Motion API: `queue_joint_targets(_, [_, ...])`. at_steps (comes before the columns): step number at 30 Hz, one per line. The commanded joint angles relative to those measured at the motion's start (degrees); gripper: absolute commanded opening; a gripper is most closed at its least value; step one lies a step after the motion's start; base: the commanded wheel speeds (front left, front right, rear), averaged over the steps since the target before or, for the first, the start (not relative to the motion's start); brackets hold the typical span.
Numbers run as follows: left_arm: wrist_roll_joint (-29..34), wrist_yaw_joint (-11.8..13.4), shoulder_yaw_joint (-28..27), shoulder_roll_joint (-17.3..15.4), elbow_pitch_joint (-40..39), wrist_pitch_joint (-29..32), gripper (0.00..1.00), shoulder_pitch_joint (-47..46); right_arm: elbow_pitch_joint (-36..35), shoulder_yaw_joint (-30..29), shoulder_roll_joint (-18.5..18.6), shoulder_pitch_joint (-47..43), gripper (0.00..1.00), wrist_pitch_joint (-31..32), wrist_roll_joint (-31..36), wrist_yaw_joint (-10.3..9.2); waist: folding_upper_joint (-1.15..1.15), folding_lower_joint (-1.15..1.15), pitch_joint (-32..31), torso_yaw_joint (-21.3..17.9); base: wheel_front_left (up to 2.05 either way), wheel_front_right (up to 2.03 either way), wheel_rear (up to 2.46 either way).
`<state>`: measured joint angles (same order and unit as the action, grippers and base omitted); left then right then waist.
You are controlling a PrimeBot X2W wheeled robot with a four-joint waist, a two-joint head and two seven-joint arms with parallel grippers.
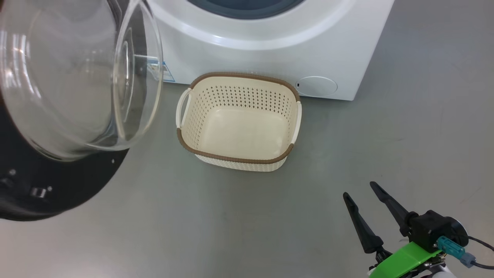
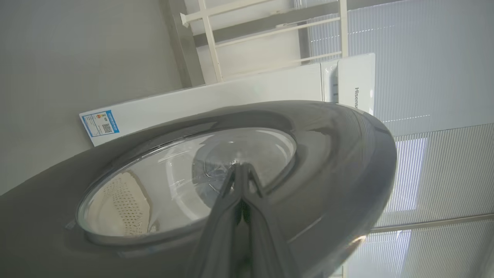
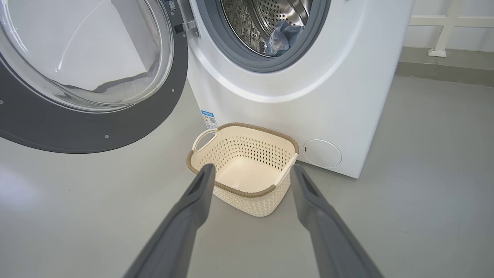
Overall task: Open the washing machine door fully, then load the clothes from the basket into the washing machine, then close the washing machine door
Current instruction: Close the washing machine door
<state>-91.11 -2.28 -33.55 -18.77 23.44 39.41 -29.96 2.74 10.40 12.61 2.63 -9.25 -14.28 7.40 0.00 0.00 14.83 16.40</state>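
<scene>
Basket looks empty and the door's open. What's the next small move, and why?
Probably swing the washing machine door shut with the left gripper. The basket is empty, a light-blue garment lies in the drum, and that gripper, jaws shut, sits at the door's outer face, seemingly placed to push.

The black-rimmed washing machine door (image 3: 88, 127) stands wide open at upper left. Light-blue clothes (image 3: 281, 36) lie inside the white washing machine (image 3: 308, 88), top centre. The cream basket (image 3: 247, 200) sits upright below.

You'll find the basket (image 1: 239, 100) on the floor (image 1: 193, 216) just before the washing machine (image 1: 270, 54). The washing machine door (image 1: 77, 77) hangs at its left, and the clothes (image 3: 283, 36) lie inside it.
</scene>
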Motion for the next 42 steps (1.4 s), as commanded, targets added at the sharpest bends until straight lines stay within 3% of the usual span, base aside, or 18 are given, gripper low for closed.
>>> queue_joint_targets(1, [-1.10,0.03,-0.42,-2.38,-3.14,2.45,0.00,1.58,-0.78,1.65,-0.15,0.97,1.00,-0.68,-0.41,0.09,0.00,0.00,-0.52,-0.44,0.00,0.00,0.00])
queue_joint_targets(8, [-5.04,1.78,0.89,0.43,-11.31,8.86,0.00,4.98,1.01,2.28,-1.03,0.92,1.00,-1.85,-0.83,0.09,0.00,0.00,-2.21,-1.45,0.00,0.00,0.00])
queue_joint_targets(18, [-5.19,1.77,4.04,4.16,-17.16,10.58,0.00,6.44,2.96,3.34,-1.86,1.23,1.00,-2.87,-1.36,0.09,0.00,0.00,-4.35,-3.35,0.00,0.00,0.00])
queue_joint_targets(23, [-3.77,1.97,5.59,5.46,-17.87,10.02,0.00,6.81,3.63,3.65,-2.26,1.35,1.00,-3.35,-1.47,0.09,0.00,0.00,-4.90,-5.39,0.00,0.00,0.00])
queue_joint_targets(35, [-2.65,0.06,8.85,9.83,-17.21,8.11,0.00,3.83,5.35,4.02,-3.41,2.34,1.00,-4.61,-1.87,0.09,0.00,0.00,-4.67,-11.50,0.00,0.00,0.00])
queue_joint_targets(42, [-0.87,-1.08,10.40,10.82,-15.67,6.22,0.00,0.59,6.01,3.93,-3.96,3.37,1.00,-5.15,-2.00,0.09,0.00,0.00,-3.56,-15.27,0.00,0.00,0.00])
